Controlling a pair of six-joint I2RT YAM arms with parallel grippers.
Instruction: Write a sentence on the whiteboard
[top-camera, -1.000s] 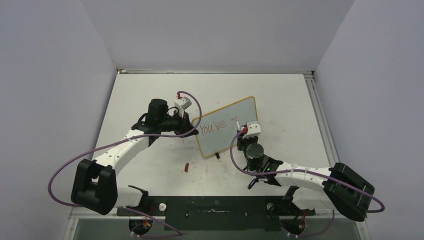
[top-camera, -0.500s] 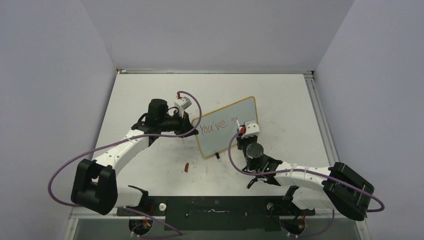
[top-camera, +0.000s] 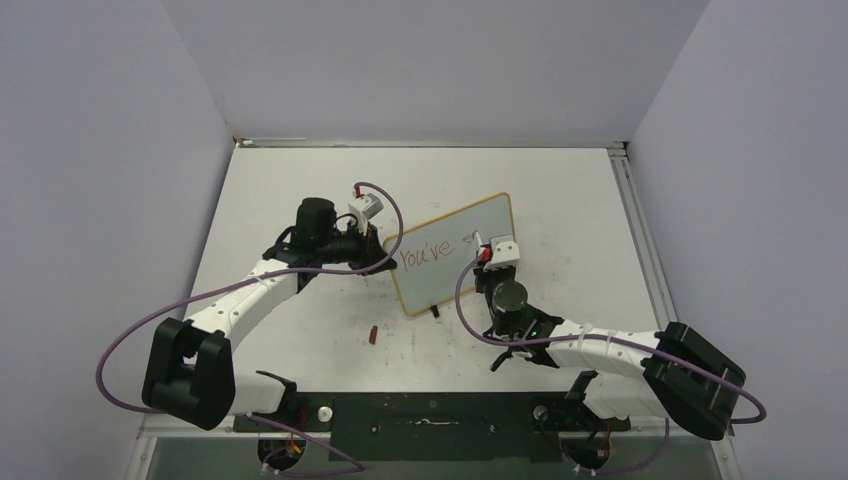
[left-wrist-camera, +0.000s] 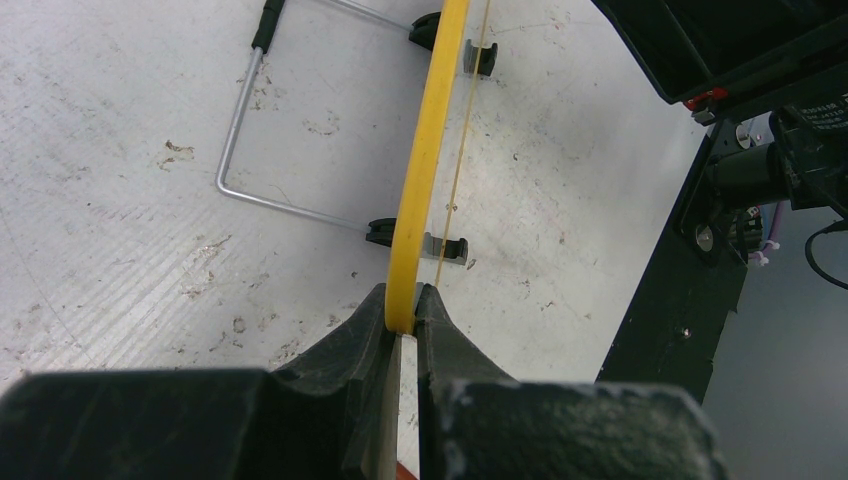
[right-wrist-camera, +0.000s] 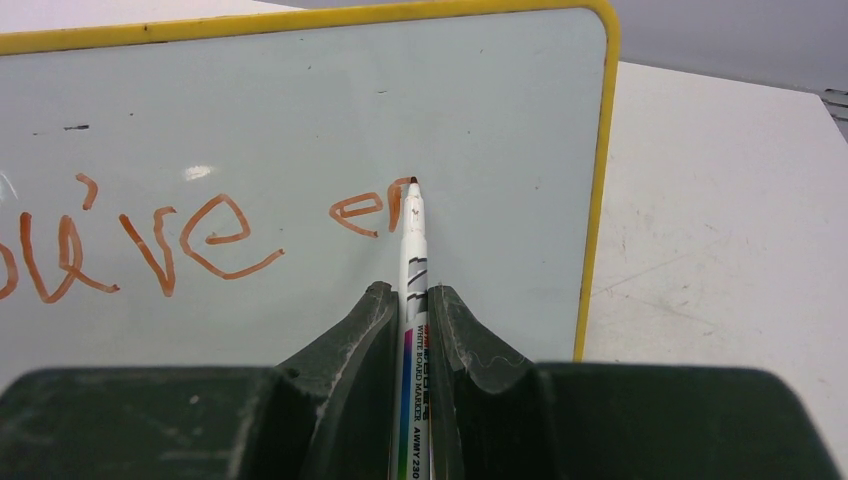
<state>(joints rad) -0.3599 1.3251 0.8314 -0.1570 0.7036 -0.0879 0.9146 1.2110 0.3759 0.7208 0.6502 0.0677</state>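
Note:
The whiteboard (top-camera: 440, 282) stands tilted on the table, yellow-rimmed, with its left edge pinched in my left gripper (top-camera: 385, 258). In the left wrist view that gripper (left-wrist-camera: 401, 292) is shut on the yellow rim (left-wrist-camera: 430, 150), seen edge-on. The sentence (right-wrist-camera: 200, 235) reads "You've" in red, followed by an "e" and a fresh stroke. My right gripper (right-wrist-camera: 408, 290) is shut on a white marker (right-wrist-camera: 413, 250) whose tip touches the board at that last stroke. From above, the right gripper (top-camera: 487, 262) sits at the board's right half, beside the sentence (top-camera: 427, 254).
A small red marker cap (top-camera: 371, 335) lies on the table in front of the board. A wire stand (left-wrist-camera: 240, 130) with black clips props the board from behind. Grey walls close in the table at left, right and back.
The right gripper has shifted slightly up and right along the board, and the red writing after "You've" has grown by a stroke. The left arm and the board have not moved.

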